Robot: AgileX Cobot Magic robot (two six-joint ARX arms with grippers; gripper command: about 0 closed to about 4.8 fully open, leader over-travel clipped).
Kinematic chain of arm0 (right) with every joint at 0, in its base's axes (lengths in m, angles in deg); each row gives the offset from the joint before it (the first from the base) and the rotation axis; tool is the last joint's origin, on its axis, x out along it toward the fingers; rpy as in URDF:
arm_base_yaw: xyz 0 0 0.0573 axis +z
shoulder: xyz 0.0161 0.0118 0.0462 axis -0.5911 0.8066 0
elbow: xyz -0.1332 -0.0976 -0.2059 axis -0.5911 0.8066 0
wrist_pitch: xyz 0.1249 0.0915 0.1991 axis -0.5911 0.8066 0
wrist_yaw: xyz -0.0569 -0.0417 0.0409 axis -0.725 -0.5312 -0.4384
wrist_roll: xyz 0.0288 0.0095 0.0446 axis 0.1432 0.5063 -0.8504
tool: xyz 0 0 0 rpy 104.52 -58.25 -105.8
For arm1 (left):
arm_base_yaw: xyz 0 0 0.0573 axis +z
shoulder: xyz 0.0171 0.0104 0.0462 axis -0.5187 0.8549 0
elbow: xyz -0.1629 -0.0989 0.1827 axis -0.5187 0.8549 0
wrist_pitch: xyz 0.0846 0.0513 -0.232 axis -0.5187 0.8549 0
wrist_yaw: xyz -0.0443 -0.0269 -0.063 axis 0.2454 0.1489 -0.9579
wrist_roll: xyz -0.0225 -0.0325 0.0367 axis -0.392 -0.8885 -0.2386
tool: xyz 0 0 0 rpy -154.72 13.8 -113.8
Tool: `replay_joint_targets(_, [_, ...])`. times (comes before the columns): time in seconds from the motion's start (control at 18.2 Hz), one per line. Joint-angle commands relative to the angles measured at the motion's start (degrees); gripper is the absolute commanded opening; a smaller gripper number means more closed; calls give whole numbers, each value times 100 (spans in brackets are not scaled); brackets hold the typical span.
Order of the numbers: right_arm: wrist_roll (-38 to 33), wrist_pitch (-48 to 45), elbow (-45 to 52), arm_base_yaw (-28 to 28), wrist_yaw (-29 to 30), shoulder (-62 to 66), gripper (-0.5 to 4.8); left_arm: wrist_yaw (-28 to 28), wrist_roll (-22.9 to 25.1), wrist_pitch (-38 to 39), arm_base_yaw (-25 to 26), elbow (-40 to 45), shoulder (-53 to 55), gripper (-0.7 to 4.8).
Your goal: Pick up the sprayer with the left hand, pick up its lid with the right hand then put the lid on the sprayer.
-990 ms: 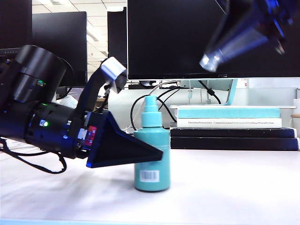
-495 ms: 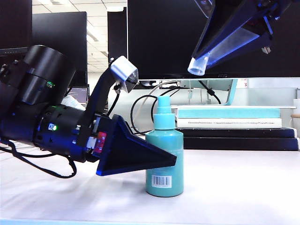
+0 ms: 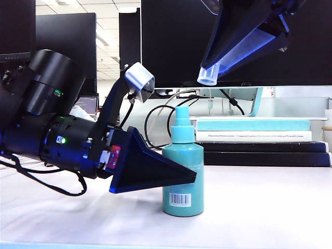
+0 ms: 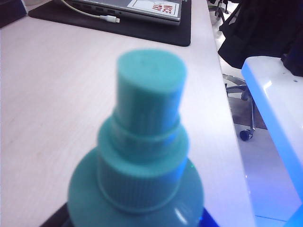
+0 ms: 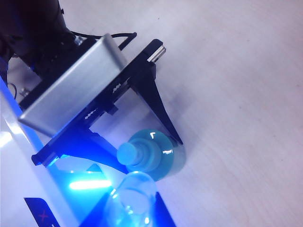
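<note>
Behind the sprayer [image 3: 182, 179] clamped by the left gripper [image 3: 179, 176], stacked books [image 3: 254, 140]; right gripper [image 3: 218, 65] above grips the lid [image 3: 208, 76].

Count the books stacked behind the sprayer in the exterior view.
4 visible: a teal book on top, a white book under it, two black books at the bottom.

Lid [image 3: 208, 76] above sprayer [image 3: 182, 176], apart.

light: bright, even office light | glare: blue glow around lid [image 5: 131, 196] | shadow: soft beside sprayer [image 3: 182, 176] on surface [image 3: 259, 207] | blur: sprayer out of focus in left wrist view
</note>
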Motion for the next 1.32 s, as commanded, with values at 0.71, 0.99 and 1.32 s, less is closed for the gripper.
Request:
replay_joint_targets(0.71, [146,-297,-181,496,-306,640,84,90,-13,289,-50,-13,52,279])
replay_joint_targets(0.99, [151,-321,-181,496,-308,675,84,83,-13,286,-50,-13,52,278])
replay_joint_targets(1.32, [216,-337,-181,496,-310,894,84,81,-13,289,-50,-13,52,278])
